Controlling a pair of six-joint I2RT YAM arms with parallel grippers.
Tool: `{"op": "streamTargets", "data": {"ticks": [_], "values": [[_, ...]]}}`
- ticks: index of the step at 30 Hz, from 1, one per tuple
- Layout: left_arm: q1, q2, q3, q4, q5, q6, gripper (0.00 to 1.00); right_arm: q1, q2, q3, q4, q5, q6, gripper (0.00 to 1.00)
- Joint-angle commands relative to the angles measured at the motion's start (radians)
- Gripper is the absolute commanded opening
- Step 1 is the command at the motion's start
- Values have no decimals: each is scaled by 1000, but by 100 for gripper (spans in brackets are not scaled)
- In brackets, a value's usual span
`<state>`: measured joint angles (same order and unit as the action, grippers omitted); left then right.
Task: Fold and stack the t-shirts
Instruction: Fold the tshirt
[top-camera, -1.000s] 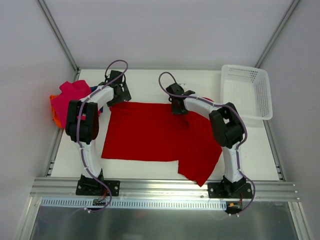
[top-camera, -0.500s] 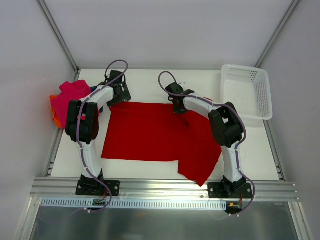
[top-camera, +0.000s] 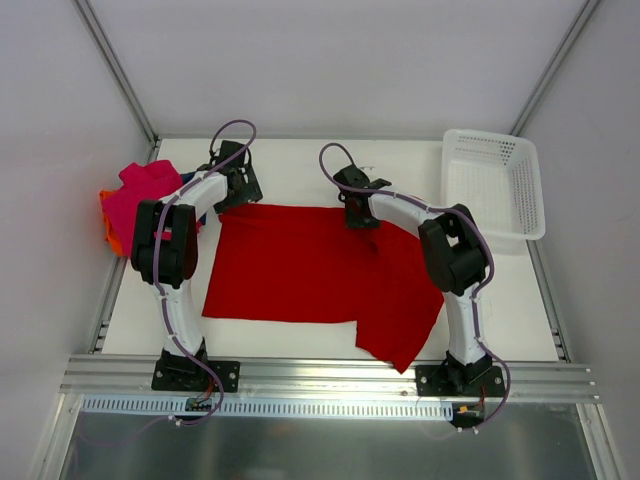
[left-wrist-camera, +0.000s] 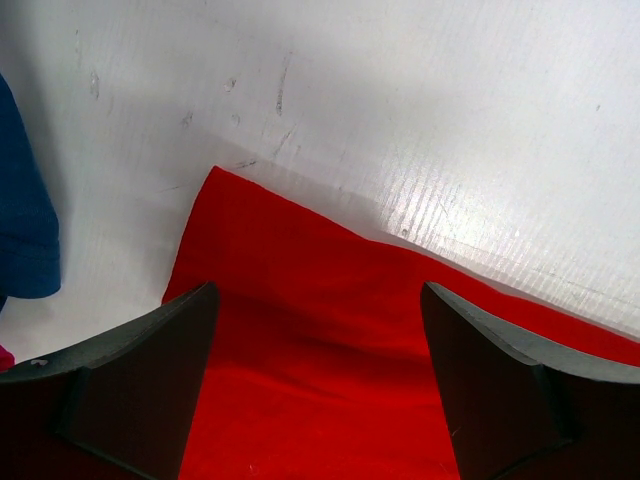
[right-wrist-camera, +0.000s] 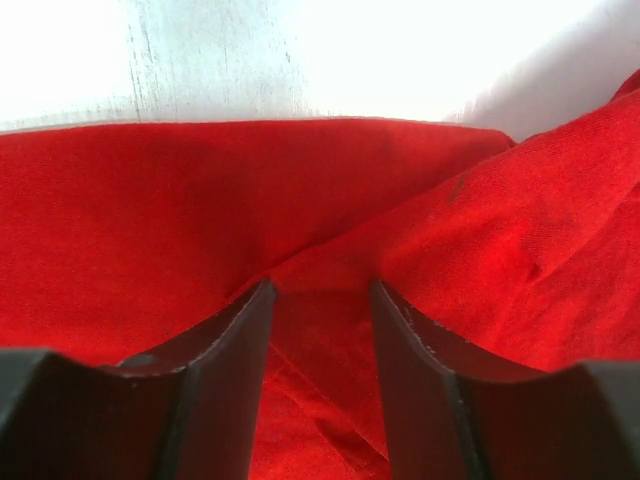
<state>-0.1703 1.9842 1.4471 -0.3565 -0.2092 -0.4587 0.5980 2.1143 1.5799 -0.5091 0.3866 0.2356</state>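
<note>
A bright red t-shirt (top-camera: 300, 265) lies spread flat on the white table, its right side folded into a loose flap (top-camera: 405, 300). My left gripper (top-camera: 237, 200) hovers over the shirt's far left corner (left-wrist-camera: 230, 200), open and empty (left-wrist-camera: 317, 300). My right gripper (top-camera: 357, 214) rests at the shirt's far edge, where the cloth creases. Its jaws stand a little apart with red cloth (right-wrist-camera: 322, 330) showing in the gap (right-wrist-camera: 322, 290). A magenta-pink t-shirt (top-camera: 140, 190) lies bunched at the far left on an orange one (top-camera: 112, 238). A dark blue t-shirt (left-wrist-camera: 25, 230) shows at the left wrist view's edge.
A white plastic mesh basket (top-camera: 494, 184) stands at the far right of the table. Metal frame posts rise at the back corners, and a rail (top-camera: 330, 375) runs along the near edge by the arm bases.
The right gripper has shifted very slightly at the shirt's far edge. The left arm and the shirts lie as before.
</note>
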Motion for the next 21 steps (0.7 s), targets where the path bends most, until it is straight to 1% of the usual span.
{"op": "streamTargets", "data": {"ticks": [1,3,8,21], "values": [[-1,-24,15,-4,11,17,83,9,-27,-8,-8,-38,22,49],[-3,-24,15,-2,11,17,83,14,-34,-12,-3,-38,22,53],[-3,-13,16,-2,17,15,82,20,-63,0,-2,-37,19,55],[-3,-7,16,-4,24,12,82,37,-70,31,-3,-41,18,57]]}}
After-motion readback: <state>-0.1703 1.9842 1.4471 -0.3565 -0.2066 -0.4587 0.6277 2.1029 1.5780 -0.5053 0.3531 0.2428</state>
